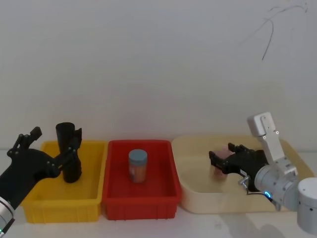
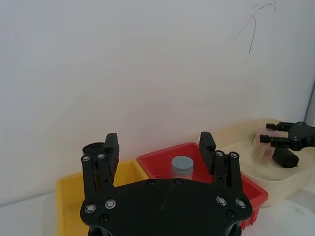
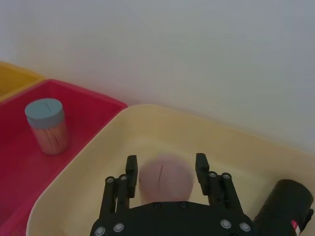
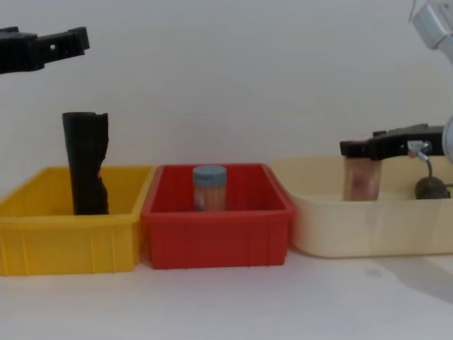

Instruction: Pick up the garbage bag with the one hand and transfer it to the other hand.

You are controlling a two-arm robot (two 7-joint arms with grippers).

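The garbage bag (image 1: 68,157), a black crinkly roll, stands upright in the yellow bin (image 1: 49,203) and rises above its rim. From the chest view a small reddish mark shows on the bag's (image 4: 86,166) side. My left gripper (image 1: 57,133) is open and holds nothing. It hangs well above the bin, higher than the roll's top, seen as the left gripper (image 4: 71,39) in the chest view. My right gripper (image 3: 166,164) is open above the cream tub (image 1: 198,198). Its fingers flank the top of a pinkish cup (image 4: 362,180) with a gap on each side.
A red bin (image 1: 138,206) between the yellow bin and the cream tub holds a jar with a blue lid (image 1: 137,165). A second black roll (image 3: 284,206) lies in the cream tub beside the right gripper. A white wall stands close behind the bins.
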